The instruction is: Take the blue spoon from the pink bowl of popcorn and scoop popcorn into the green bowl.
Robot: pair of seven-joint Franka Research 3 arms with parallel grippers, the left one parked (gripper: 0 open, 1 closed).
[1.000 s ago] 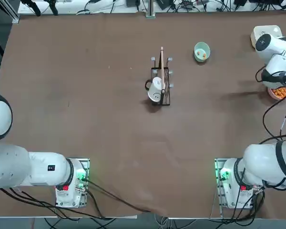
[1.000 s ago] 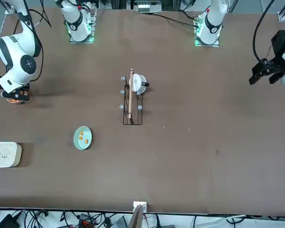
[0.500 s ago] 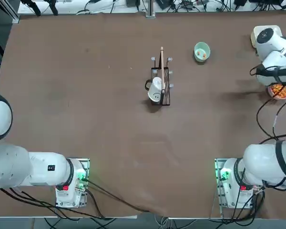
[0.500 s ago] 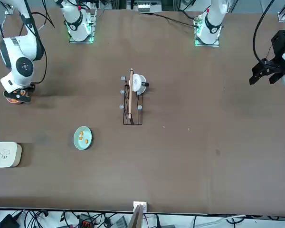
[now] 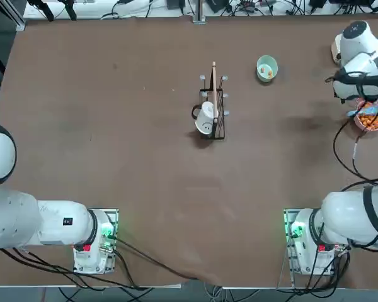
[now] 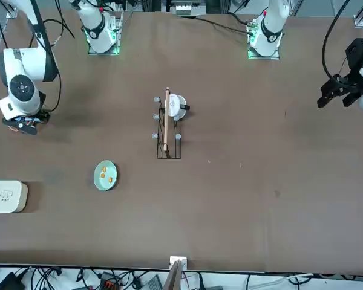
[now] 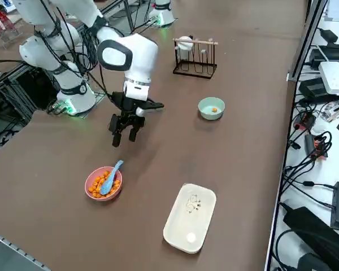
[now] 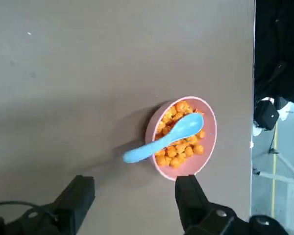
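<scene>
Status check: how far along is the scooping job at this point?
Done: the green bowl already holds a few pieces of popcorn. In hand: nothing; the right gripper is open, raised beside the pink bowl. The blue spoon lies in that bowl on the popcorn, handle sticking out over the rim. Left: grasp the spoon, scoop, carry the popcorn across to the green bowl.

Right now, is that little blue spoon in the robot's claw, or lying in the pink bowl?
Lying in the pink bowl. The blue spoon rests on the popcorn, handle over the rim; the right gripper hangs open above, touching nothing.
</scene>
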